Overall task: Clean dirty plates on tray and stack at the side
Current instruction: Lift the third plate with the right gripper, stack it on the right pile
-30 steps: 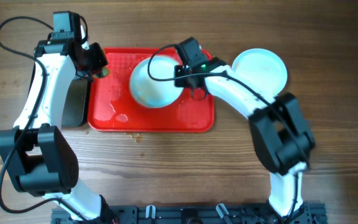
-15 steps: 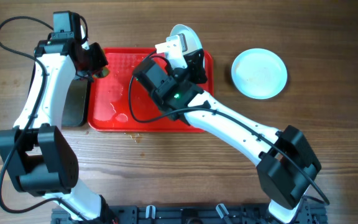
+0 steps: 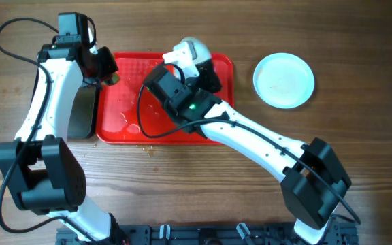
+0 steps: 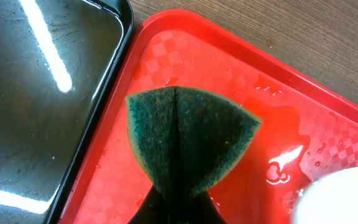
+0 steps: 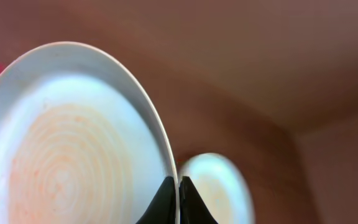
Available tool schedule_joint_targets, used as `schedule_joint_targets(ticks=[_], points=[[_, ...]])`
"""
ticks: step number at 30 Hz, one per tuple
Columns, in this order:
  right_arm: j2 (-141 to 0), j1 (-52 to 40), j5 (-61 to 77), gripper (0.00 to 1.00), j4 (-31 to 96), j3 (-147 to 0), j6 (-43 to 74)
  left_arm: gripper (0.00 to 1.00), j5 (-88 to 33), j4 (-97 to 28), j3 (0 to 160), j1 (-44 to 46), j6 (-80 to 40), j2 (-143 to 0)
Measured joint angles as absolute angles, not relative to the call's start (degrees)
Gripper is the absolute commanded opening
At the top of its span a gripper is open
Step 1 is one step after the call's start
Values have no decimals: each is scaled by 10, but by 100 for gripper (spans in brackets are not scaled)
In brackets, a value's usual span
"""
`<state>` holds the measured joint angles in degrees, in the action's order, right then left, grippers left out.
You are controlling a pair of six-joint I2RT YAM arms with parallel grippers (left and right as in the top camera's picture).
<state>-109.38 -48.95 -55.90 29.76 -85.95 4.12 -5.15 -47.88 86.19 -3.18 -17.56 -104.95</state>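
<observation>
My right gripper (image 3: 200,62) (image 5: 179,182) is shut on the rim of a white plate (image 3: 188,49) and holds it tilted on edge above the far side of the red tray (image 3: 121,122). The right wrist view shows faint orange streaks on this plate (image 5: 67,155). A second white plate (image 3: 284,80) lies flat on the table to the right of the tray, and is blurred in the right wrist view (image 5: 219,186). My left gripper (image 3: 107,72) (image 4: 178,202) is shut on a folded green sponge (image 4: 185,140) over the tray's far left corner (image 4: 166,56). No third plate shows.
A black rectangular pan (image 3: 80,116) (image 4: 36,106) with shiny liquid lies against the tray's left side. Water droplets and small puddles (image 3: 131,126) sit on the tray. A blurred white edge (image 4: 347,199) shows at the lower right of the left wrist view.
My right arm swung over the tray and lifted the plate off it, turning it from flat to on edge. The left arm and sponge have not moved.
</observation>
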Motion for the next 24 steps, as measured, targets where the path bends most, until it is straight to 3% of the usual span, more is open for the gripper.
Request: schedule_joint_targets(ticks=[5, 11, 17, 24], points=[[-1088, -424, -248, 4, 346, -860, 90, 4, -50, -479, 862, -32, -176, -1049], [-1054, -195, -23, 4, 382, -860, 167, 4, -50, -479, 862, -32, -176, -1049], [-1054, -22, 17, 5, 390, -831, 241, 4, -49, -479, 862, -32, -176, -1049], [-1054, 76, -7, 4, 376, -758, 278, 4, -49, -479, 862, -32, -176, -1049]])
